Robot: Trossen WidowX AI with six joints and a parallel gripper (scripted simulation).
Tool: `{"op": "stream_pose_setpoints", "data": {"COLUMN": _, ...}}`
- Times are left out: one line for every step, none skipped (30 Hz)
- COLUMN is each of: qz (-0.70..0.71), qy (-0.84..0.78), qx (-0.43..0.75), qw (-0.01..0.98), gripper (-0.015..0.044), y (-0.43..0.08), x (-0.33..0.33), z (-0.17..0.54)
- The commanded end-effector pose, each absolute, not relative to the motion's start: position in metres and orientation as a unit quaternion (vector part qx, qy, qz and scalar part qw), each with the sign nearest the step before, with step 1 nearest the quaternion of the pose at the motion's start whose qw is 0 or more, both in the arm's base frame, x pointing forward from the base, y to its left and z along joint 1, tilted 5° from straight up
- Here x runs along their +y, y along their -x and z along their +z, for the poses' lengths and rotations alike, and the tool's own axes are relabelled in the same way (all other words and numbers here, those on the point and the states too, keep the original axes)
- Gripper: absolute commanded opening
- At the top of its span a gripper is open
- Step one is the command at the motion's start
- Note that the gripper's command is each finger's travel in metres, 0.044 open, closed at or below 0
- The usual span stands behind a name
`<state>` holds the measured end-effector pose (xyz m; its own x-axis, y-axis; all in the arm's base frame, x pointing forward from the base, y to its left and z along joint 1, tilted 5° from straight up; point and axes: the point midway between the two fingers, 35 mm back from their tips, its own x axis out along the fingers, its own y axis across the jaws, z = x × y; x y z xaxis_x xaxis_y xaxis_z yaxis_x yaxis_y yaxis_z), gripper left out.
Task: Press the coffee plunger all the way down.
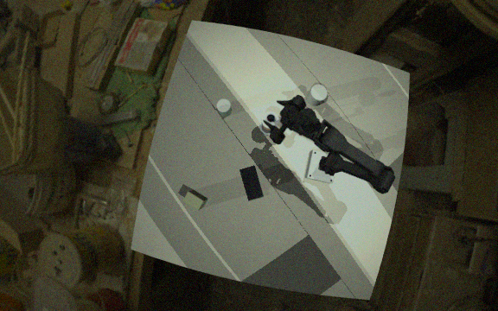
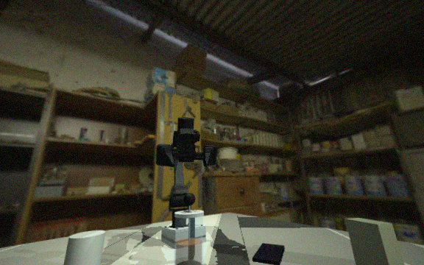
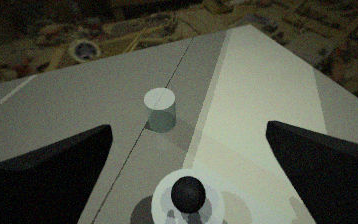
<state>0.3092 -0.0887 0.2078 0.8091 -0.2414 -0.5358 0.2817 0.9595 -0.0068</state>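
Black plunger knob (image 3: 188, 194) sits low on press lid (image 3: 162, 200), well away from table's far edge. Gripper (image 3: 187, 150) spread wide, empty. Release step apparently done; next: retreat upward without touching press.

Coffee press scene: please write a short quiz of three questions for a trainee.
1. True or false: the gripper is shut on the black knob.
2. The fingers stand on which sides of the knob? A) both on one side B) one on each side, apart from it C) touching it
3. Fill in: beyond the coffee press, the wrist view shows a white ____.

Key: 1 false; 2 B; 3 cylinder.
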Motion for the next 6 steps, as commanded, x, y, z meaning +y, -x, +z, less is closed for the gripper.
{"op": "stream_pose_setpoints", "data": {"qz": -0.139, "qy": -0.036, "qx": 0.287, "qw": 0.947, "gripper": 0.0440, "y": -0.3063, "x": -0.0884, "z": 0.2012}}
{"op": "stream_pose_setpoints", "data": {"qz": -0.139, "qy": -0.036, "qx": 0.287, "qw": 0.947, "gripper": 0.0440, "y": -0.3063, "x": -0.0884, "z": 0.2012}}
{"op": "stream_pose_setpoints", "data": {"qz": -0.139, "qy": -0.036, "qx": 0.287, "qw": 0.947, "gripper": 0.0440, "y": -0.3063, "x": -0.0884, "z": 0.2012}}
{"op": "stream_pose_setpoints", "data": {"qz": -0.139, "qy": -0.036, "qx": 0.287, "qw": 0.947, "gripper": 0.0440, "y": -0.3063, "x": -0.0884, "z": 0.2012}}
{"op": "stream_pose_setpoints", "data": {"qz": -0.139, "qy": -0.036, "qx": 0.287, "qw": 0.947, "gripper": 0.0440, "y": -0.3063, "x": -0.0884, "z": 0.2012}}
{"op": "stream_pose_setpoints", "data": {"qz": -0.139, "qy": -0.036, "qx": 0.287, "qw": 0.947, "gripper": 0.0440, "y": -0.3063, "x": -0.0884, "z": 0.2012}}
